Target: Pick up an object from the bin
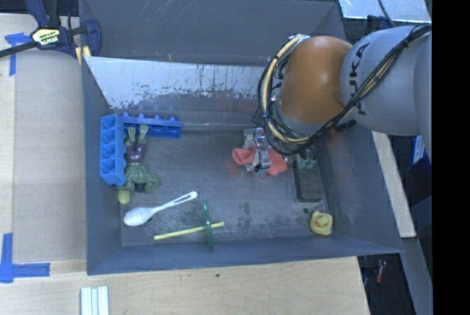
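My gripper [257,154] is low in the bin's middle right, under the arm's orange cover. It stands right on a red, soft-looking thing [241,157], which sticks out to the gripper's left and lower right. I cannot tell whether that thing is held. Just right of the gripper a dark flat rectangular thing [309,183] lies on the floor. A small yellow rubber duck [321,222] sits near the front right corner.
Along the left wall lie a blue ice-cube tray [111,149], a blue block [157,126] and a green toy figure [138,174]. A white spoon [156,208] and a yellow-green stick [192,230] lie at the front. The arm covers the bin's right rear.
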Robot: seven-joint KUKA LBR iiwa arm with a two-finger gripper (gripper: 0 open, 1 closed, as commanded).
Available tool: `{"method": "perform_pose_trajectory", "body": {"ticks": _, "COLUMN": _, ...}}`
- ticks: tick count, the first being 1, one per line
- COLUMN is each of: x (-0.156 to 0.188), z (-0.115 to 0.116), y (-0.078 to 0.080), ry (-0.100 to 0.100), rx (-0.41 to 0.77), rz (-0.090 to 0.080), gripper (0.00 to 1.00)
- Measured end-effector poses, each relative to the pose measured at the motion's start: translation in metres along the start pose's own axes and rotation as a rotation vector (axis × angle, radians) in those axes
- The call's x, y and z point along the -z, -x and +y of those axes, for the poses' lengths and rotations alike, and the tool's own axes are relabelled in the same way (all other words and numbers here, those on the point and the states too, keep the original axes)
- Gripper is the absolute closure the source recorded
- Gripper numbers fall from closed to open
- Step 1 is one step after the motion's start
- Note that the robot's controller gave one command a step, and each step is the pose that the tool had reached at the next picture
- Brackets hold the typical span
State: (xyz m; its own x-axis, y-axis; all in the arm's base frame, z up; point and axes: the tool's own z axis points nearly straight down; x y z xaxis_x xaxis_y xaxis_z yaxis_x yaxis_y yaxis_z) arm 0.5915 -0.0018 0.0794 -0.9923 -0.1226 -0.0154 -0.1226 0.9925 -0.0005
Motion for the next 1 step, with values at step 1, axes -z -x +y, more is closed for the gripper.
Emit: {"method": "perform_pose_trajectory", "body": {"ticks": 1, "x": 0.0697, "z": -0.0018, "y": -0.0128, "ry": 0.001, "rx": 0.03, "rz": 0.004, "gripper": 1.0}}
